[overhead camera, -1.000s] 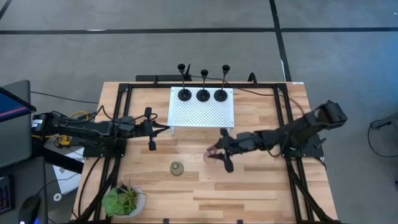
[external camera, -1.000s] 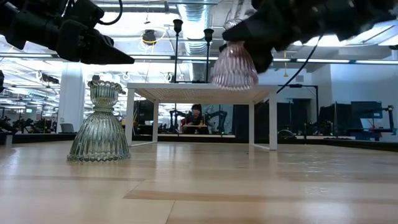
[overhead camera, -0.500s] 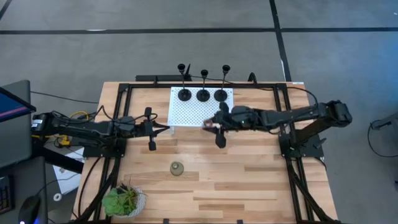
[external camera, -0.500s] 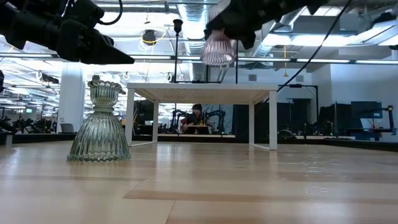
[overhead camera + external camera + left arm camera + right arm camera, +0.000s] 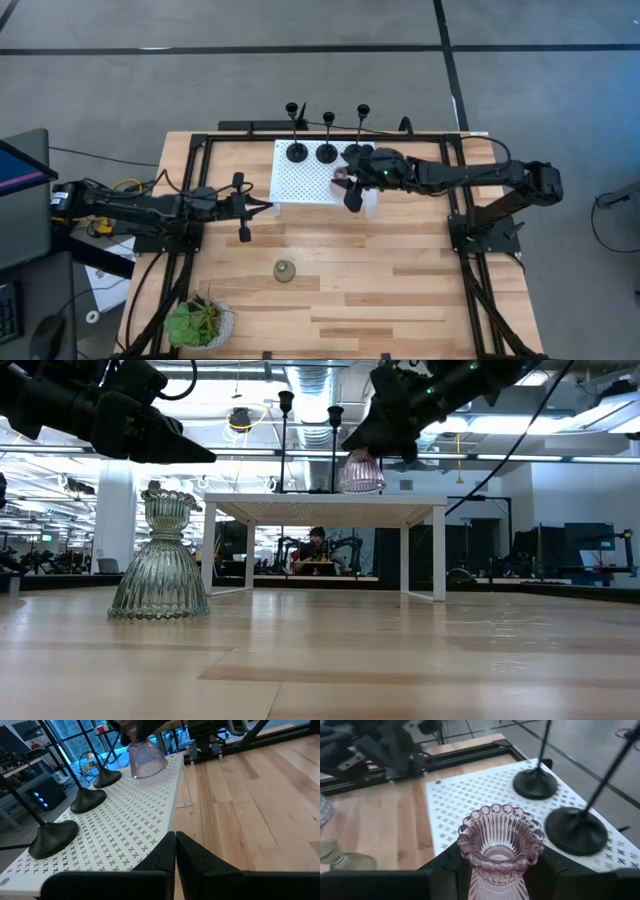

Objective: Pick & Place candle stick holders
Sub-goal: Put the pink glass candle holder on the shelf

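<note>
**Pink holder arriving over the white stand**

The right gripper [image 5: 350, 185] is clamping the pink holder [image 5: 360, 471] upright, stem vertical, above the white stand [image 5: 300, 185]. Three black holders [image 5: 326, 153] are standing there already. The olive-green holder [image 5: 285, 271] is waiting on the tabletop [image 5: 400, 280]. The left gripper [image 5: 243, 207] is hanging closed and empty.

Pink candle stick holder [image 5: 499, 847]: upright, scalloped rim facing up, gripped at its neck.
Right gripper [image 5: 496, 870]: dark fingers clamped on both sides of the neck.
White perforated board [image 5: 470, 795]: lies beyond the holder.
Black candle stick holders: two disc bases [image 5: 536, 783] [image 5: 576, 834] with thin stems stand on the board.
Olive-green holder [image 5: 342, 857]: on the wooden table [image 5: 385, 825].
Left arm [image 5: 385, 745]: far side.
</note>
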`<state>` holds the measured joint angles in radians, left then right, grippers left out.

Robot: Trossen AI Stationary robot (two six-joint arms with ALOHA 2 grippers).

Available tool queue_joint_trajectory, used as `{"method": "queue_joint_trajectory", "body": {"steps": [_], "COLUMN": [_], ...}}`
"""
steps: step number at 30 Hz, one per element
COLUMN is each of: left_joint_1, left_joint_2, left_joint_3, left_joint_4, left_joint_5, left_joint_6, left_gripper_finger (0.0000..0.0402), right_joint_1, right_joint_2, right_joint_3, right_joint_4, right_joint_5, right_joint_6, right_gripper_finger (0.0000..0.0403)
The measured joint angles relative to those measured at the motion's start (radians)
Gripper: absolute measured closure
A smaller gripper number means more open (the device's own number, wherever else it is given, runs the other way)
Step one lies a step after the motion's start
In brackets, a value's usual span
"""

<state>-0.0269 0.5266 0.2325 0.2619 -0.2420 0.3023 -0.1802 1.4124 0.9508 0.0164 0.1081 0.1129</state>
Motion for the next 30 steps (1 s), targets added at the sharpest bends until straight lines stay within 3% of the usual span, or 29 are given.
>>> {"method": "queue_joint_trajectory", "body": {"steps": [30], "left_joint_1": [0.0], "left_joint_2": [0.0], "left_joint_3": [0.0], "left_joint_4": [0.0], "left_joint_5": [0.0], "left_joint_6": [0.0], "left_gripper_finger": [0.0389], "right_joint_1": [-0.066], "right_joint_2": [0.031], "right_joint_3": [-0.006], "right_joint_4": [-0.02], "right_joint_5": [-0.007], "right_joint_6": [0.05], "right_gripper_finger": [0.0274]}}
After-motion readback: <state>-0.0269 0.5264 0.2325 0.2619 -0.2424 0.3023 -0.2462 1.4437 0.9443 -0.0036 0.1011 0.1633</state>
